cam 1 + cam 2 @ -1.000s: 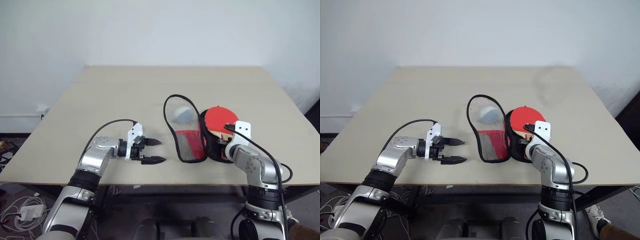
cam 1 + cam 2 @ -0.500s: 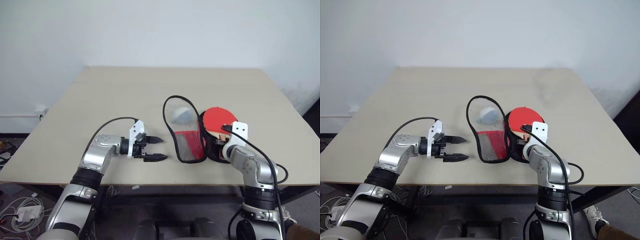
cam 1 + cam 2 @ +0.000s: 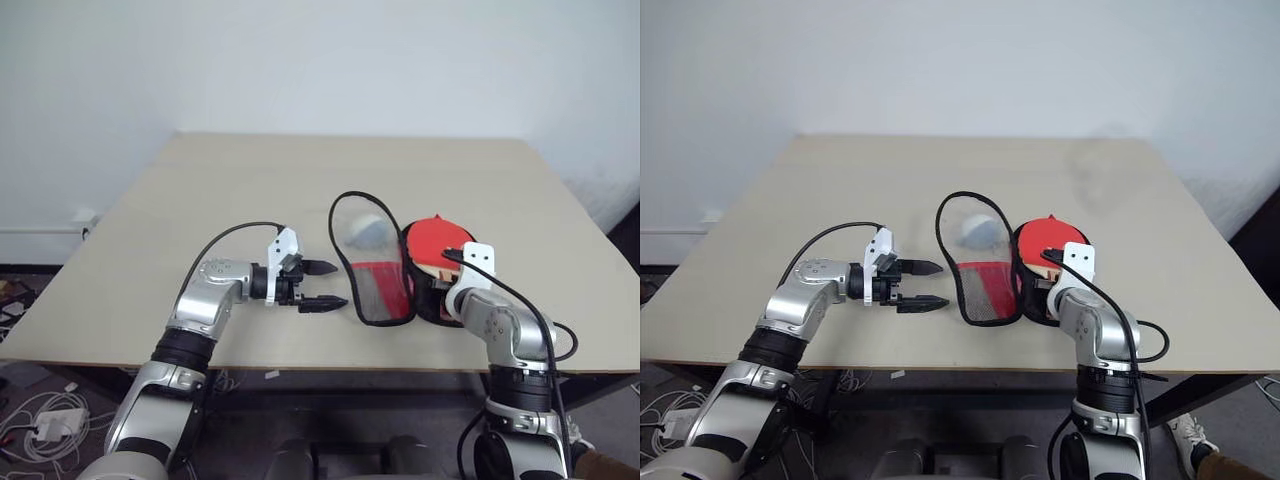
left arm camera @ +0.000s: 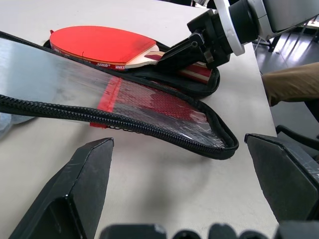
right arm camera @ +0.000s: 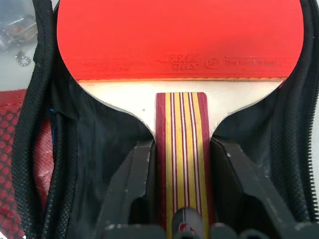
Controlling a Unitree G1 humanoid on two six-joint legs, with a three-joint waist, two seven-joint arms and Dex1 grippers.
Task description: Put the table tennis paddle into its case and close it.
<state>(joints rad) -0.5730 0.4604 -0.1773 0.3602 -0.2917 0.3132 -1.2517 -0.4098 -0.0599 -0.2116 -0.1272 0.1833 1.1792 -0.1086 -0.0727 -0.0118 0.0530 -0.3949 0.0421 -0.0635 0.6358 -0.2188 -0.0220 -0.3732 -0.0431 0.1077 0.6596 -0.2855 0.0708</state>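
The table tennis paddle (image 5: pixel 179 35), red face and striped wooden handle, lies in the black half of the case (image 3: pixel 425 300) on the table. The case's mesh flap (image 3: pixel 375 290) is folded open to the left, zip undone. My right gripper (image 5: pixel 180 144) is over the near end of the case. Its fingers (image 5: pixel 139 169) stand along both sides of the handle, gripping it. My left gripper (image 3: pixel 338 285) hovers open just left of the mesh flap, pointing at it, holding nothing.
A small whitish-grey lump (image 3: pixel 368 232) shows through the far end of the mesh flap. The beige table (image 3: pixel 250 190) stretches bare to the left and behind. A cable loops from each wrist.
My left gripper has moved right and slightly up, closer to the mesh flap, still open. The right arm, the paddle and the case stay where they were.
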